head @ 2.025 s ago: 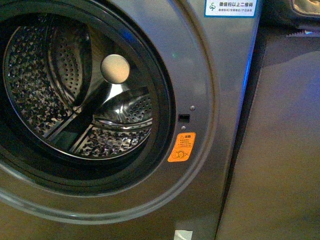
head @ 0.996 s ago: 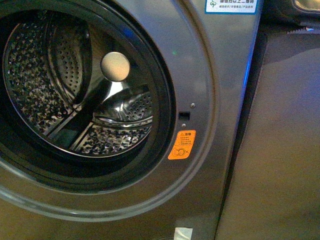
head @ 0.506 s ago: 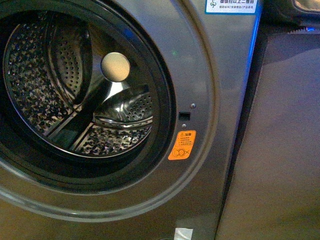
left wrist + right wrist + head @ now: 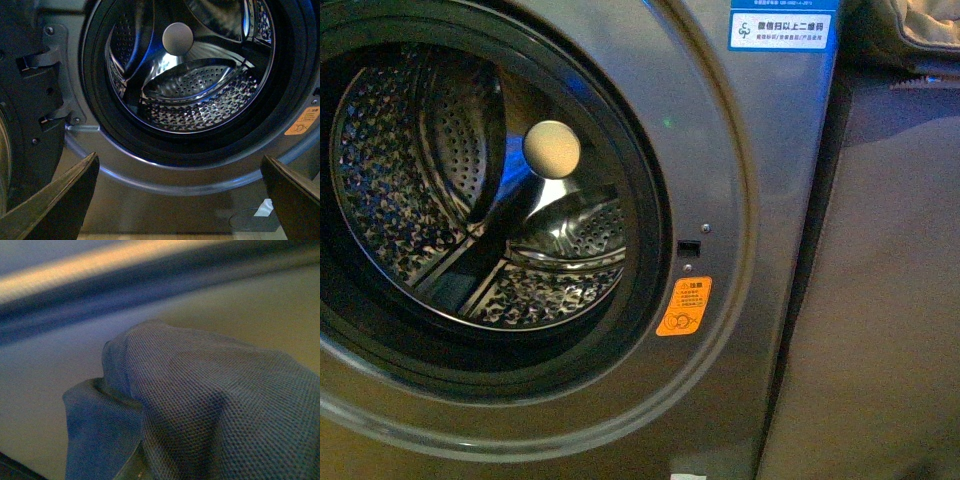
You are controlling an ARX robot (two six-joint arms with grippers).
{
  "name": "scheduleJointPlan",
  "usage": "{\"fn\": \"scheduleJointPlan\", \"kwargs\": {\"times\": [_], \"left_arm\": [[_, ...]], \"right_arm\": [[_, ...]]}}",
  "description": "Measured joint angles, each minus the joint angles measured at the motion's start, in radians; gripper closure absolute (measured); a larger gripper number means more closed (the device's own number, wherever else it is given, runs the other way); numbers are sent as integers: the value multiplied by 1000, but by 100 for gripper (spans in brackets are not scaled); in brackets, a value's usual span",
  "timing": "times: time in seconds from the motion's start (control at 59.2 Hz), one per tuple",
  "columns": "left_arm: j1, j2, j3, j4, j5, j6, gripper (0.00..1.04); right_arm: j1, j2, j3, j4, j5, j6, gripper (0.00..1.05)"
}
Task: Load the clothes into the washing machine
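The washing machine (image 4: 750,170) is a grey metallic front-loader. Its round black-rimmed porthole (image 4: 655,200) stands open on a perforated steel drum (image 4: 410,200) lit with blue reflections. An orange sticker (image 4: 683,306) sits just beside the rim. The clothes (image 4: 210,405), a blue knit fabric, lie bunched in folds, seen close in the right wrist view.

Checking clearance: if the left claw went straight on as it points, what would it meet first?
The open left claw would likely meet the lower black rubber porthole rim of the grey metallic washing machine; depth is unclear.
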State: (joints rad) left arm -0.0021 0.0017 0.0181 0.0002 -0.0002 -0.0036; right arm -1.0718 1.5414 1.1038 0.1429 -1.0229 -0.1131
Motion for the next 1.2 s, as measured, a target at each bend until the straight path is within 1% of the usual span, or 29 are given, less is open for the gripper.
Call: {"fn": "scheduleJointPlan", "kwargs": {"times": [0.152, 0.219, 0.287, 0.405, 0.523, 0.591, 0.641, 0.675, 0.709, 0.726, 0.759, 0.776, 0.895, 0.911, 0.945, 0.962, 1.013, 1.03, 1.114, 1.198], "left_arm": [[0, 0, 0, 0, 0, 0, 7], [0, 0, 0, 0, 0, 0, 7], [0, 0, 0, 0, 0, 0, 7], [0, 0, 0, 0, 0, 0, 7], [0, 0, 0, 0, 0, 0, 7], [0, 0, 0, 0, 0, 0, 7], [0, 0, 0, 0, 0, 0, 7], [0, 0, 0, 0, 0, 0, 7], [0, 0, 0, 0, 0, 0, 7], [0, 0, 0, 0, 0, 0, 7], [0, 0, 0, 0, 0, 0, 7], [0, 0, 0, 0, 0, 0, 7], [0, 0, 0, 0, 0, 0, 7], [0, 0, 0, 0, 0, 0, 7], [0, 0, 0, 0, 0, 0, 7], [0, 0, 0, 0, 0, 0, 7], [0, 0, 0, 0, 0, 0, 7], [0, 0, 0, 0, 0, 0, 7], [0, 0, 0, 0, 0, 0, 7], [0, 0, 0, 0, 0, 0, 7]], "right_arm": [[31, -71, 129, 45, -18, 109, 90], [74, -89, 250, 79, -6, 197, 90], [107, -93, 326, 92, 13, 249, 90], [190, -95, 491, 93, 61, 336, 90], [307, -97, 661, 14, 136, 374, 90], [393, -97, 758, -56, 187, 369, 90], [505, -97, 858, -147, 247, 344, 90], [551, -97, 894, -183, 272, 329, 90], [632, -93, 950, -241, 318, 298, 90], [649, -92, 961, -253, 327, 295, 90], [718, -86, 1004, -299, 367, 260, 90], [735, -84, 1015, -311, 378, 251, 90], [962, -41, 1141, -444, 512, 143, 90], [979, -37, 1149, -452, 523, 135, 90], [1049, -20, 1177, -484, 565, 103, 90], [1065, -16, 1183, -491, 575, 96, 90], [1163, 5, 1204, -519, 637, 53, 90], [1179, 8, 1205, -523, 646, 47, 90], [1323, 37, 1209, -539, 729, -11, 90], [1418, 53, 1206, -539, 778, -49, 90]]}}
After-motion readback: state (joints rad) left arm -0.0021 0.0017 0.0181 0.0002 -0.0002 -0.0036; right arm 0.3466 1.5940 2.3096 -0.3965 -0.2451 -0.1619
